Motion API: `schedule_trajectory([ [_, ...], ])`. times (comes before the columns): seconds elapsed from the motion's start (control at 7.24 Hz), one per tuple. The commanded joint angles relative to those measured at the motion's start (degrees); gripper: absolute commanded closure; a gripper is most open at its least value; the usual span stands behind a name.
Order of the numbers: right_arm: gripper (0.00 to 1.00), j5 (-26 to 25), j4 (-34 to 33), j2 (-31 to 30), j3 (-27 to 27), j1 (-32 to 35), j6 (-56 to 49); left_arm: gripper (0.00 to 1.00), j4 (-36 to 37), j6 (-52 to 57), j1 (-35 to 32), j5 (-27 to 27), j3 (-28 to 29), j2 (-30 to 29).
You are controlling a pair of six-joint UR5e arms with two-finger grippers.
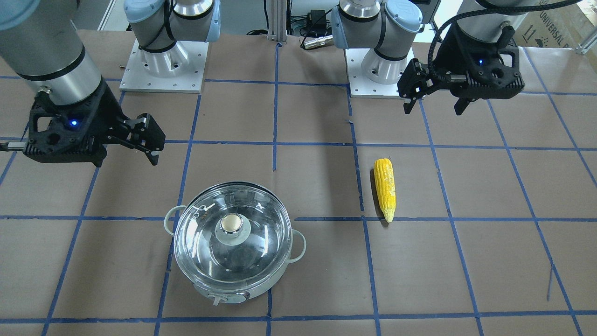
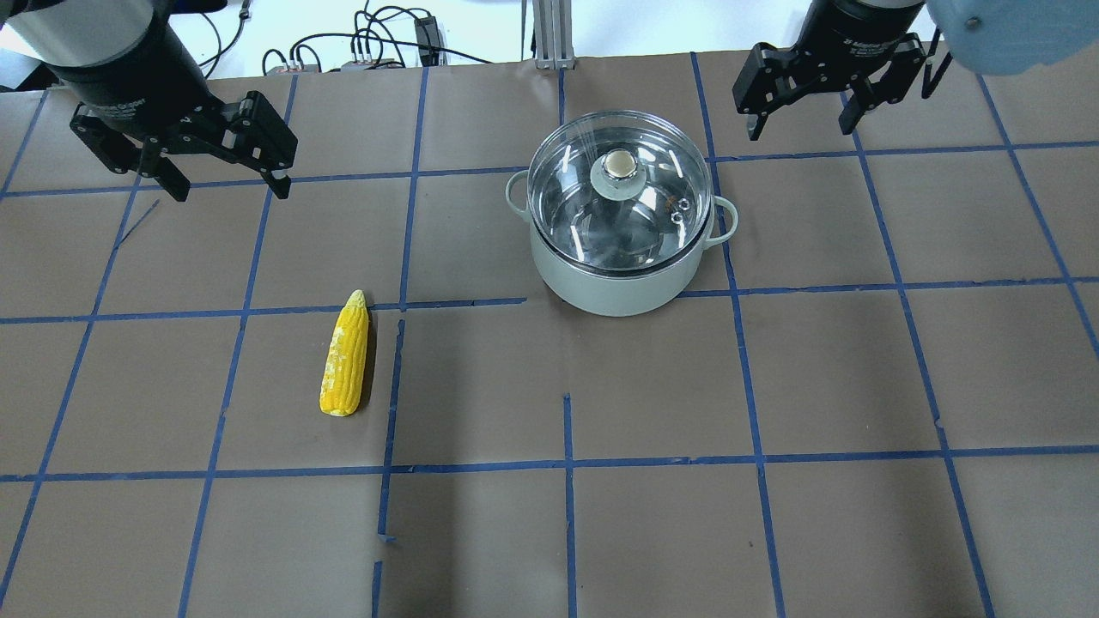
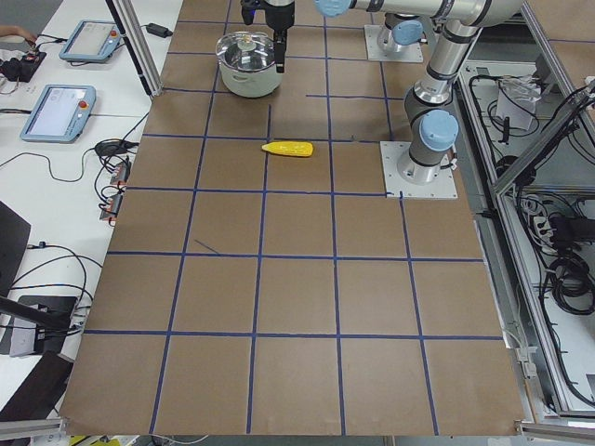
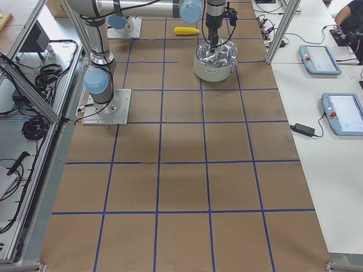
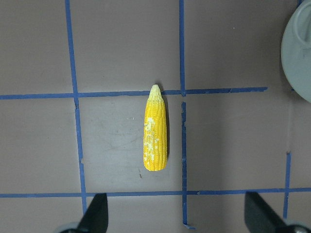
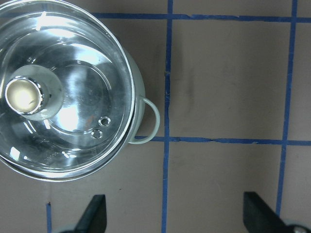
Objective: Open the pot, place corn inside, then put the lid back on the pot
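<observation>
Presently, item by item: pot (image 2: pixel 614 287), mint-bodied, on the robot's right side, closed; lid (image 2: pixel 592 215) seated square on its rim; right gripper (image 2: pixel 803 129), jaws spread, empty, hanging just beyond the pot; left gripper (image 2: pixel 232 184), likewise spread and empty, well apart from the corn (image 2: pixel 345 354), which lies flat. Opening not begun, I'd say. Next: centre on the knob (image 2: pixel 618 163), pinch, lift straight.

The pot (image 2: pixel 614 290) stands upright, a little to my right: pale mint body, shiny steel inside, a loop handle on each side, control knob facing away from me. The clear glass lid (image 2: pixel 622 204) sits squarely on its rim, beige knob up. The yellow corn (image 2: pixel 345 354) lies flat on my left, well apart from the pot, pointed tip away from me.
</observation>
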Motion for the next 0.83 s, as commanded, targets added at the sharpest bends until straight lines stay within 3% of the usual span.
schedule_trajectory([
  [0.0,0.00,0.9,-0.6,3.6,-4.1,4.9,6.0,0.00,0.0,0.0,0.0,0.0,-0.1,-0.1],
  [0.41,0.00,0.5,-0.6,15.6,-16.5,10.8,11.4,0.00,0.0,0.0,0.0,-0.1,-0.1,-0.1],
  [0.69,0.00,0.0,-5.4,20.4,-17.3,13.1,14.7,0.00,0.0,0.0,0.0,-0.1,-0.1,-0.1],
])
